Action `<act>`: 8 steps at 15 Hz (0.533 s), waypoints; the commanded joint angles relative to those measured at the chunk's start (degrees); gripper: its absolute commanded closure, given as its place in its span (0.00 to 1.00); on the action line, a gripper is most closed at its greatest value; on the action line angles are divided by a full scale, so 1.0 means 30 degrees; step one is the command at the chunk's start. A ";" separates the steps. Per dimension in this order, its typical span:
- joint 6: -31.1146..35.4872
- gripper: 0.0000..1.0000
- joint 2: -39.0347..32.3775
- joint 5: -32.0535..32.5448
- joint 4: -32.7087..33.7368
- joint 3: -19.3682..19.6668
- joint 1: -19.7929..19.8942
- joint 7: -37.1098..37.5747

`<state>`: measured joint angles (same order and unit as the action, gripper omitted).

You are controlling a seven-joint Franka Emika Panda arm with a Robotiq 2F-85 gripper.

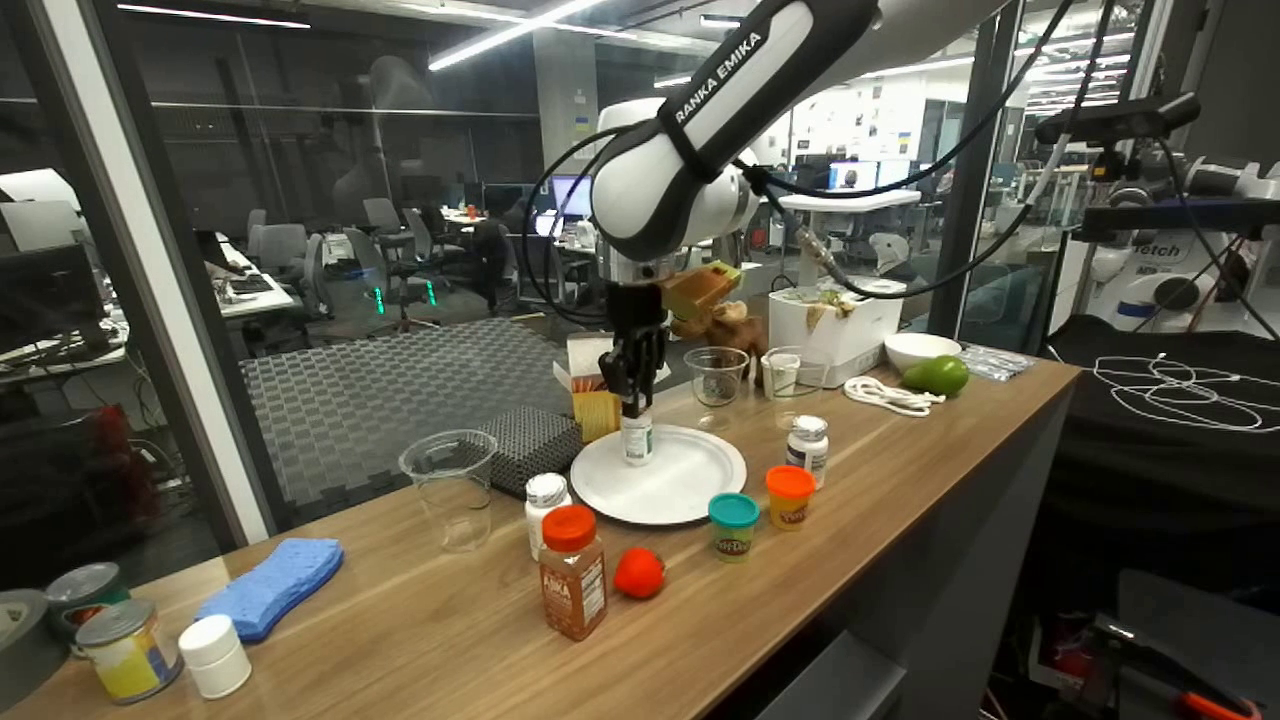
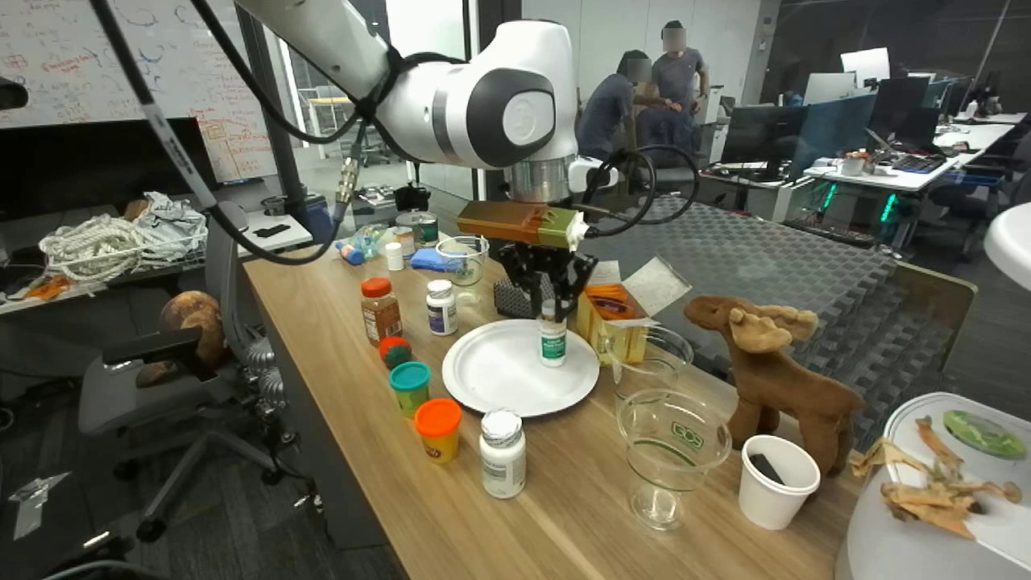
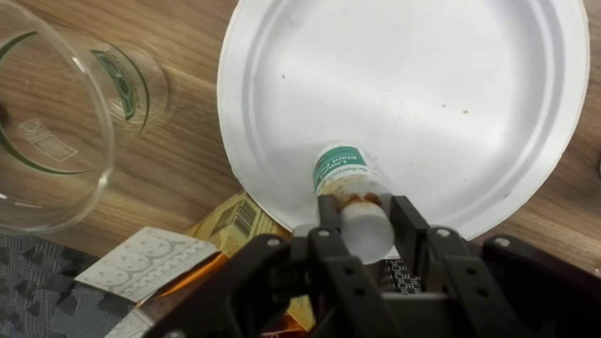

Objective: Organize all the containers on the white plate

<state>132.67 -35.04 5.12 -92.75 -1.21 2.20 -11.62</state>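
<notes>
- Containers at left in an exterior view: white bottle, spice jar, on the table.
- Middle: green-label bottle, upright on the plate; the gripper, jaws partly apart, flanks its cap; whether it grips, I cannot tell.
- Right: teal-lidded tub, orange-lidded tub, another white bottle.

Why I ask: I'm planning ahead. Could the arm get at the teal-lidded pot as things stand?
Probably not yet: the fingers straddle the green-labelled bottle. Once they're clear, likely yes: nothing covers the pot.
</notes>
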 commanded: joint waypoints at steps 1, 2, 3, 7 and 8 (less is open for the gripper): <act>-0.0222 0.31 0.0767 -0.1007 -0.0301 -0.0612 0.0406 -0.0743; -0.0353 0.23 0.1253 -0.1008 -0.0638 -0.0645 0.0359 -0.0899; -0.0639 0.14 0.2136 -0.0786 -0.1239 -0.0585 0.0181 -0.0878; -0.2118 0.00 0.5833 -0.0170 -0.3810 -0.0054 -0.0278 0.0267; -0.2680 0.00 0.6784 -0.0305 -0.4384 -0.0047 -0.0220 0.0409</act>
<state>127.12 -25.05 3.73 -97.56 -2.29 2.00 -12.48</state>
